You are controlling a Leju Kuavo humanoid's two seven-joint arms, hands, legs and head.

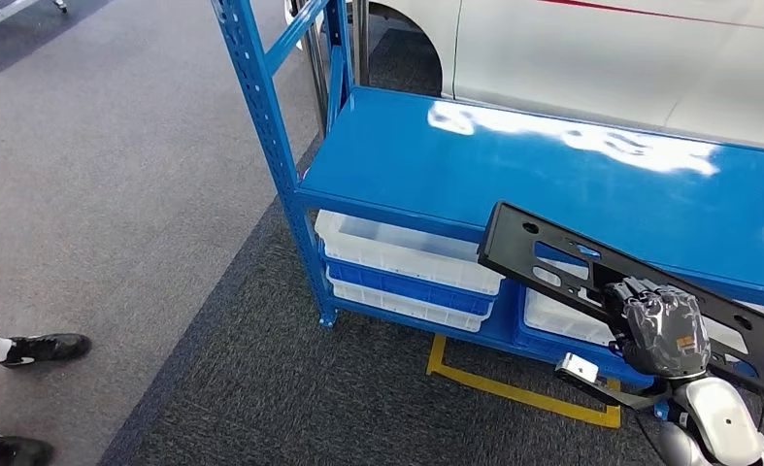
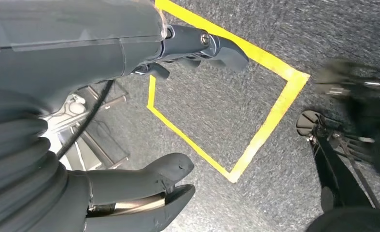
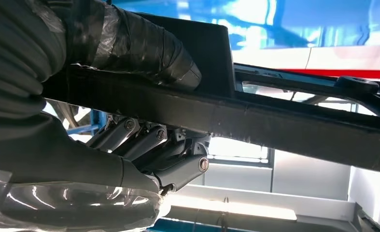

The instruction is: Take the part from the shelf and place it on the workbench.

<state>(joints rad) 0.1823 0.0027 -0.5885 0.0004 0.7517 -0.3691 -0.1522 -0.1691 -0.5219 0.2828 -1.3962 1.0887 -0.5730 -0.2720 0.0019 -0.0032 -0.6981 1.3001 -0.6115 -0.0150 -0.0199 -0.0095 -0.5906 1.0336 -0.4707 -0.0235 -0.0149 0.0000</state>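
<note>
A long flat black part (image 1: pixel 552 252) with cut-outs is gripped near its middle by my right hand (image 1: pixel 661 330), which carries it tilted in front of the blue shelf top (image 1: pixel 514 160). In the right wrist view the thumb (image 3: pixel 144 46) lies on one face of the black part (image 3: pixel 284 116) and the fingers (image 3: pixel 149 145) clamp the other face. My left hand (image 2: pixel 144 121) hangs over the grey carpet with thumb and fingers apart and nothing between them.
White bins (image 1: pixel 407 252) sit on the lower blue shelf levels. A blue upright post (image 1: pixel 261 107) stands at the shelf's left corner. Yellow tape (image 1: pixel 514 388) marks the carpet below. A person's shoes (image 1: pixel 43 348) stand at the left. A white car (image 1: pixel 630 49) is behind the shelf.
</note>
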